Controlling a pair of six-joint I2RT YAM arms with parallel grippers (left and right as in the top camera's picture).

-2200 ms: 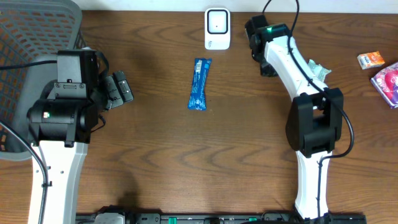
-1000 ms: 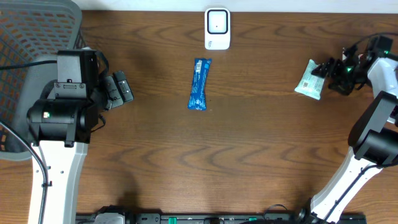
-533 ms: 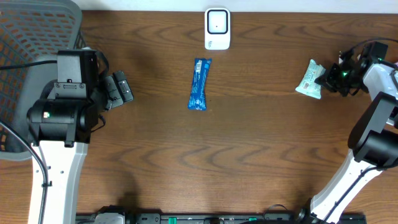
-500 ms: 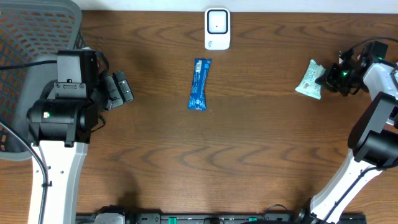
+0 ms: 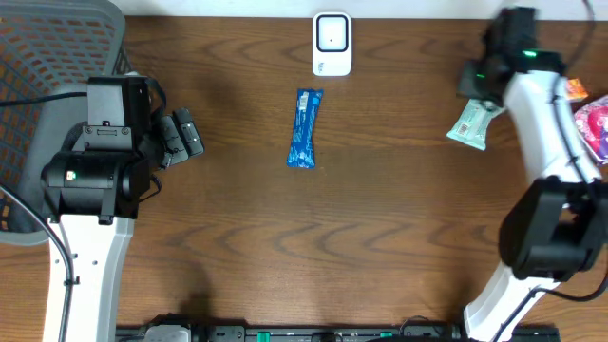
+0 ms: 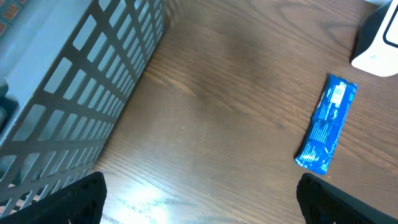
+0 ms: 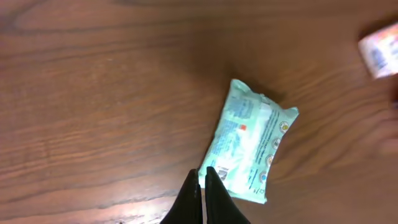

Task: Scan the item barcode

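Hovering over the pale green packet (image 7: 252,146), the right gripper (image 7: 203,175) has its fingers pressed together with nothing visibly between them, the tips lined up with the packet's near corner. The packet lies flat on the table (image 5: 399,218), on the right side, well apart from the white scanner (image 5: 332,43) at the back edge. The left gripper (image 6: 199,202) is spread wide and empty beside the basket (image 5: 38,57). The likely trouble is the grip. Closed fingers coming down would only shove the soft packet across the wood, and a pinch on one thin corner could let it droop or slip, turning its barcode away from the scanner.
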